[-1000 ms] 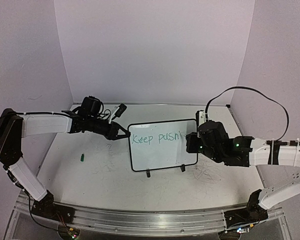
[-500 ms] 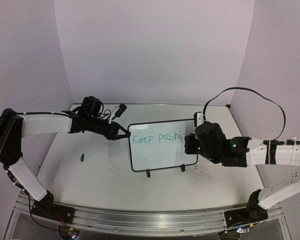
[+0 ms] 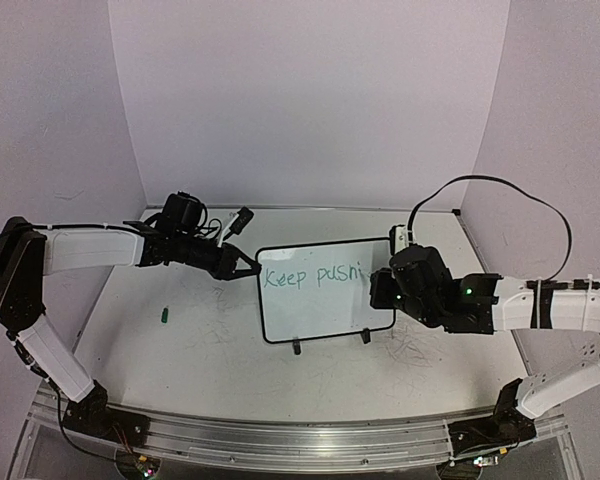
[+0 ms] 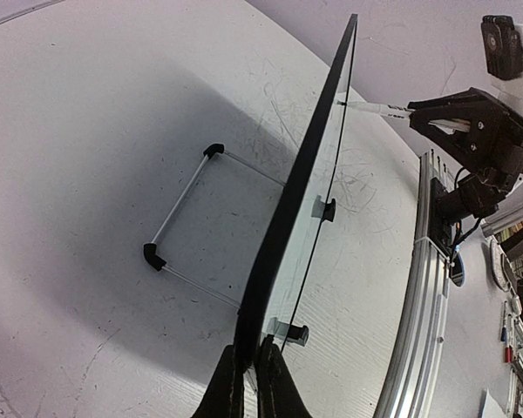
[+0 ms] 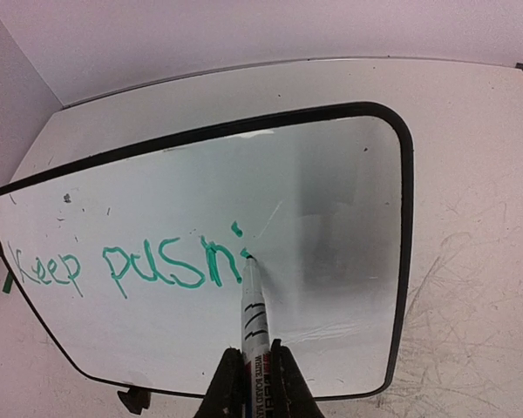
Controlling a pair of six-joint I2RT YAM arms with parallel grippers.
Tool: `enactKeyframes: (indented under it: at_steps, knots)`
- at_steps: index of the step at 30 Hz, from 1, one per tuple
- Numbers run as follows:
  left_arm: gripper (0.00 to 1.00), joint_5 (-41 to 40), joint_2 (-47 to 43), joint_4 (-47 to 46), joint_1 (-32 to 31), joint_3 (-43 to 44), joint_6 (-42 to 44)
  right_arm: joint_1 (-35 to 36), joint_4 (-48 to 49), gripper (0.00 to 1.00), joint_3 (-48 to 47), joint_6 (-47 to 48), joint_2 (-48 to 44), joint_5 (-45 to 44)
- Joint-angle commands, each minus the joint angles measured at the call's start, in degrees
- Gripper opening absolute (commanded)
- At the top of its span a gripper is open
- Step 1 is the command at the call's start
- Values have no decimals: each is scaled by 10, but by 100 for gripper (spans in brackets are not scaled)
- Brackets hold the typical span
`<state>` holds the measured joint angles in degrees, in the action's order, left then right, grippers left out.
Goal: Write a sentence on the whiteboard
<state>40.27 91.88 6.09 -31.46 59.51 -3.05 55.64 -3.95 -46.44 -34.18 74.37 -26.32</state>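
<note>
Green handwritten words (image 5: 157, 266) on the small black-rimmed whiteboard (image 3: 320, 315), standing on the desk (image 3: 210, 345), read "Keep pushi". Right tool (image 5: 260, 379), clamped on the white marker (image 5: 252, 309), has edged toward nine o'clock for the next letter. Left tool (image 4: 250, 383) pinches the board's nine o'clock edge.

Top camera looks down on the whiteboard (image 3: 325, 310) from high in front. Left wrist camera hugs its edge; right wrist camera closely faces its front. All share it.
</note>
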Motion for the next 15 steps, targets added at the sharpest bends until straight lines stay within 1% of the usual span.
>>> enactKeyframes:
  at_steps: [1,15]
  knots:
    - [0,-29,-19,0,4,6,13,-1,-10,0,6,-10,-2,-6]
    - [0,-30,-20,0,4,7,13,7,-18,0,14,-27,-5,-1]
